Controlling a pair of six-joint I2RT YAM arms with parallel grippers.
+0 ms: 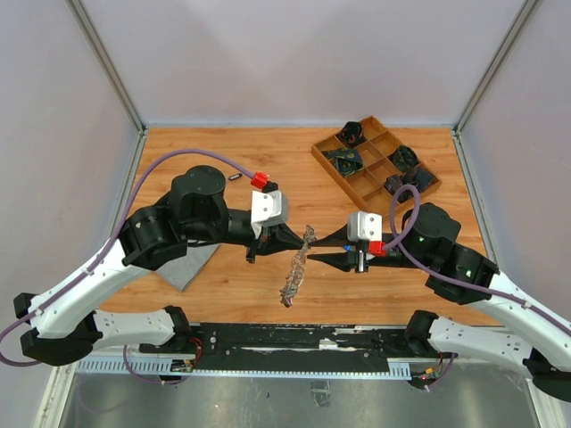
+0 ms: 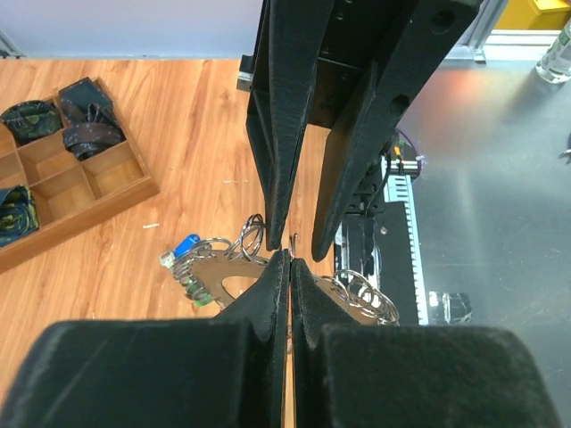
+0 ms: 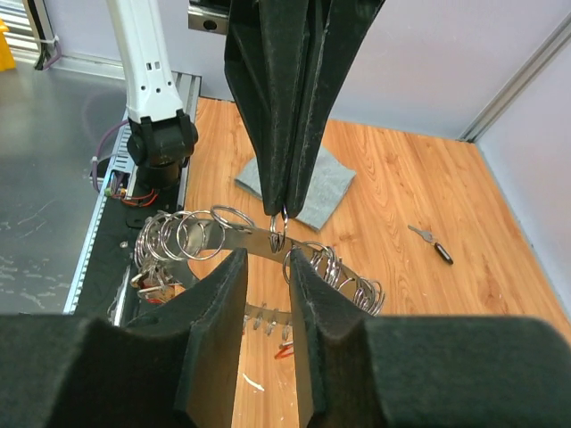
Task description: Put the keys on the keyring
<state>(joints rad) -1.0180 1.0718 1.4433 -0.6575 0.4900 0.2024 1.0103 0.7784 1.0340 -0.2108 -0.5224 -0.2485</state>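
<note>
Tabletop (image 1: 234,287) of orange wood; grey walls (image 1: 294,62)

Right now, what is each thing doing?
Left gripper: shut, pinching the keyring.
Right gripper: open.
Keyring: held up by the left gripper.
Loose key: lying on the table.
Grey cloth: lying flat.
Wooden tray: some compartments filled, some bare.

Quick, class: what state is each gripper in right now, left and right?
Left gripper: shut, pinching the keyring.
Right gripper: open, its jaws standing apart on either side of the keyring.
</note>
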